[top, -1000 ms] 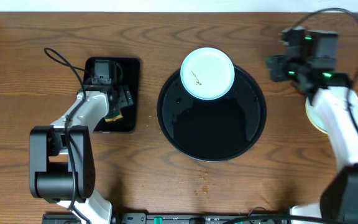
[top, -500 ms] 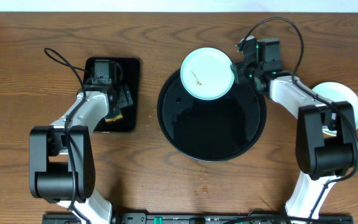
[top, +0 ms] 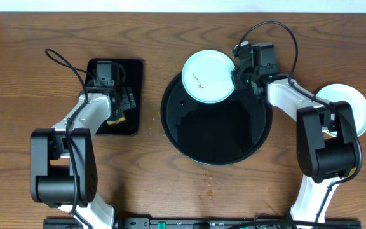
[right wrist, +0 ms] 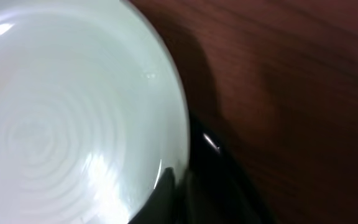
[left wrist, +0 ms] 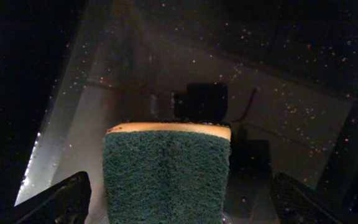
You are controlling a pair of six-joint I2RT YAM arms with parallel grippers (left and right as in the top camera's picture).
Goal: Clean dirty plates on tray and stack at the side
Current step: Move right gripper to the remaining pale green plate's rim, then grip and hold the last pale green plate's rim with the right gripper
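A pale mint-blue plate [top: 207, 77] with a small brown smear [top: 199, 80] lies on the far rim of the round black tray [top: 216, 137]. My right gripper [top: 236, 71] is shut on the plate's right edge. In the right wrist view the plate [right wrist: 67, 106] fills the left side, and the right gripper [right wrist: 176, 182] has one dark finger over the rim and the other under it. Another pale plate [top: 351, 102] sits on the table at the right, partly behind the right arm. My left gripper [left wrist: 179, 208] stands open around a green-faced sponge [left wrist: 166, 174].
The sponge [top: 115, 118] lies on a small rectangular black tray [top: 132, 70] at the left, under the left gripper [top: 121, 102]. A few brown crumbs [top: 207, 184] dot the wood near the front edge. Cables loop above both arms.
My right arm has swung in from the right side to the plate's right rim and shut on it. The plate has shifted slightly left. The left arm has not moved.
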